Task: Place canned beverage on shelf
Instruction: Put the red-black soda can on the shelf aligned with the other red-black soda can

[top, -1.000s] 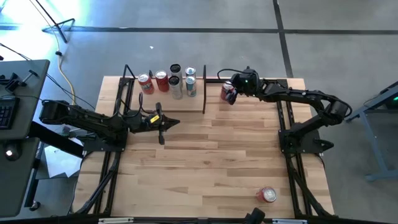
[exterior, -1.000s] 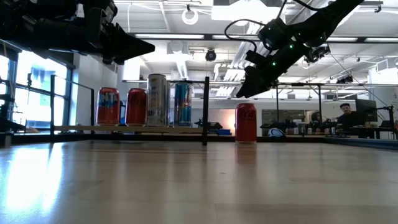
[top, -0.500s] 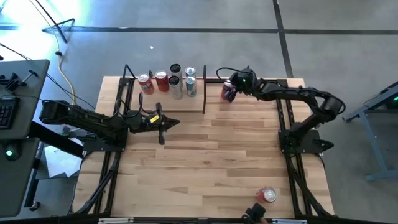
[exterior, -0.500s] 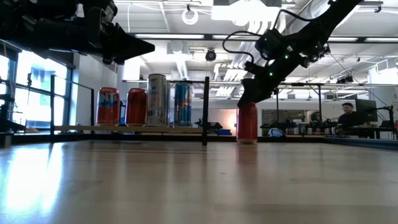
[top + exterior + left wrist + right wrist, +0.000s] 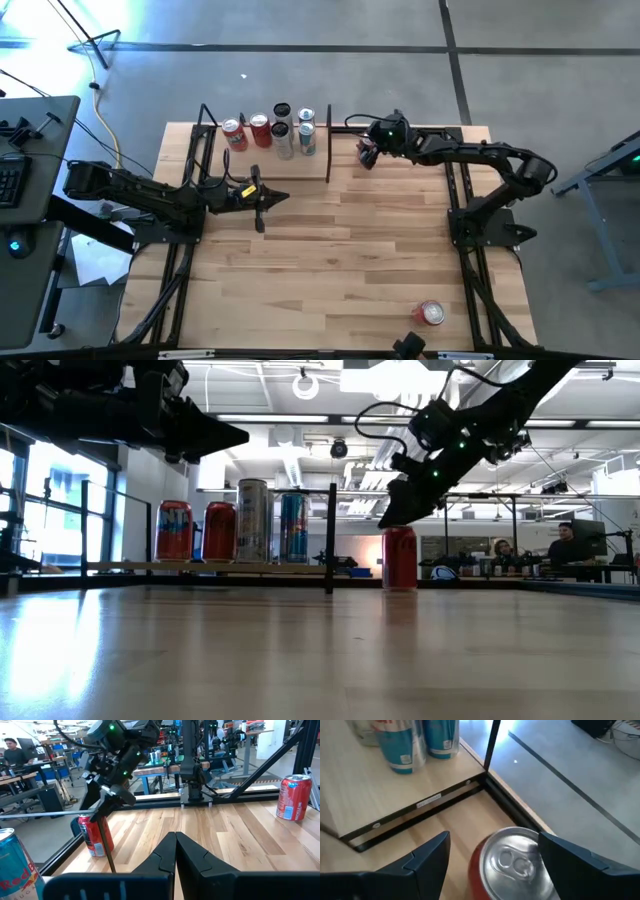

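The right gripper (image 5: pixel 490 857), fingers apart, hovers just over an upright red can (image 5: pixel 512 862) on the worktop (image 5: pixel 380 230), at 3 o'clock beside the shelf (image 5: pixel 250 165). The left gripper (image 5: pixel 262 197), pressed together, waits at the shelf's 6 o'clock.

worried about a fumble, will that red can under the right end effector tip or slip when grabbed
The red can stands upright, tall and narrow, so a high nudge may tip it. Its smooth metal could slip. The right end effector straddles it, open, so centring looks good.

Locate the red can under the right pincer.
In the high view the red can stands on the table's far edge, just right of the shelf end panel, directly below the open right pincer.
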